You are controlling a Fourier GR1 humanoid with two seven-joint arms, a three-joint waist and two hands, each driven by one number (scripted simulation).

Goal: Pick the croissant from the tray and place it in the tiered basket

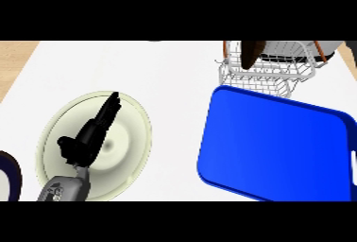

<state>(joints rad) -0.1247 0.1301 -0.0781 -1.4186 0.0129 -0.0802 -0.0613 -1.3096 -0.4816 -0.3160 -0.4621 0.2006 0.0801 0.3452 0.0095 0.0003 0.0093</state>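
The brown croissant [251,54] rests tilted in the white wire tiered basket [268,78] at the back right, at the basket's left side. In front of the basket lies the blue tray [275,146], with nothing on it. My left hand [87,137] hovers over a cream plate [132,142] at the left, its fingers straight and pointing away from me, holding nothing. My right hand does not show.
A grey and dark object [327,51] stands behind the basket at the top right corner. A dark blue rounded rim [8,175] pokes in at the lower left edge. White counter [167,71] lies between the plate and the tray.
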